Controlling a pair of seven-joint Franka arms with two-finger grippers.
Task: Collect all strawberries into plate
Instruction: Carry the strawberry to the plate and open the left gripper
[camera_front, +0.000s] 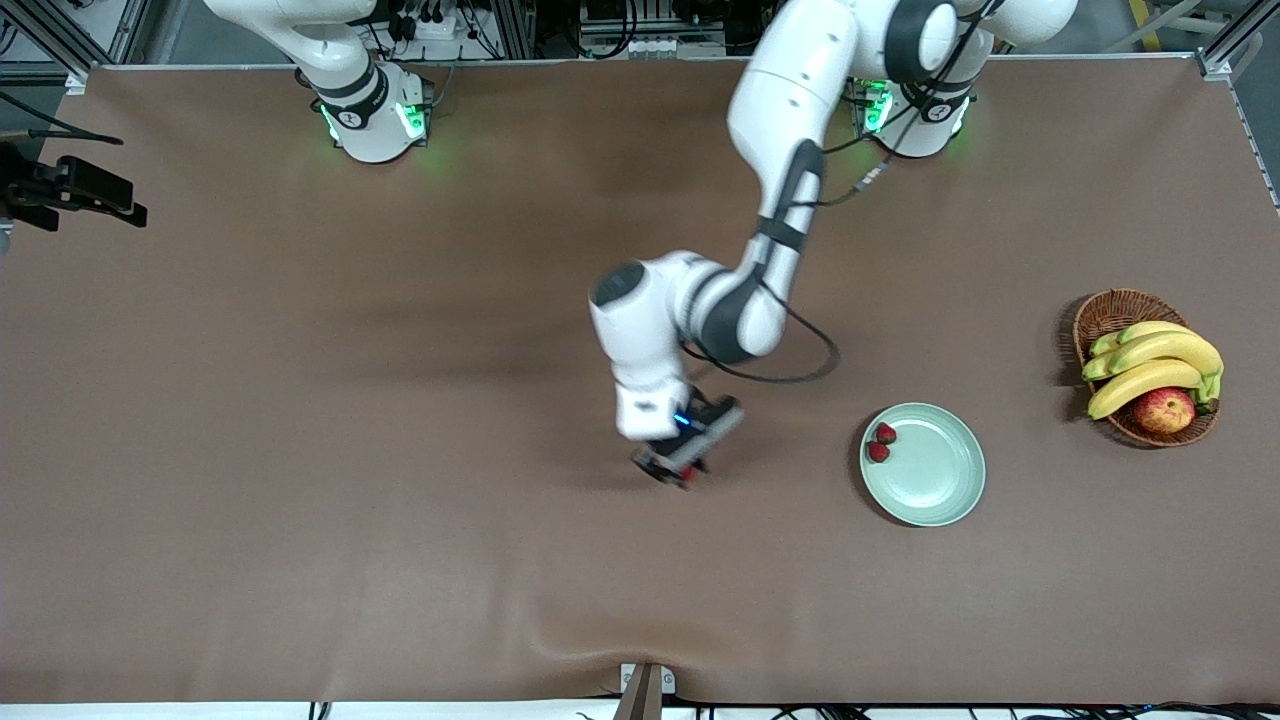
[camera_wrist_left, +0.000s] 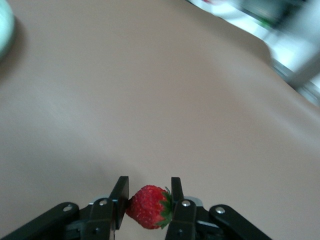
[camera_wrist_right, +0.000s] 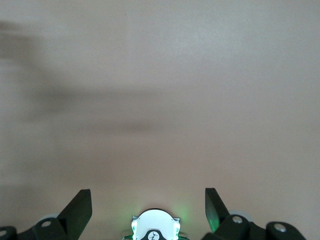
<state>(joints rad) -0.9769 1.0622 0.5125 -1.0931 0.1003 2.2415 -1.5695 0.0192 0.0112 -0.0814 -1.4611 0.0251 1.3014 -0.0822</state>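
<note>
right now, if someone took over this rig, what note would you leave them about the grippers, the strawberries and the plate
Left gripper: shut on a strawberry, up over bare table toward the right arm's end from the plate.
Right gripper: open, nothing in it, arm waiting up by its base.
Done: two strawberries lie side by side in the plate, near its rim on the side toward the left gripper.
Left: carry the held strawberry over the plate and let it go there. I see no other loose berry on the table.
The basket of bananas and an apple sits toward the left arm's end; it looks to have no part in this.
</note>
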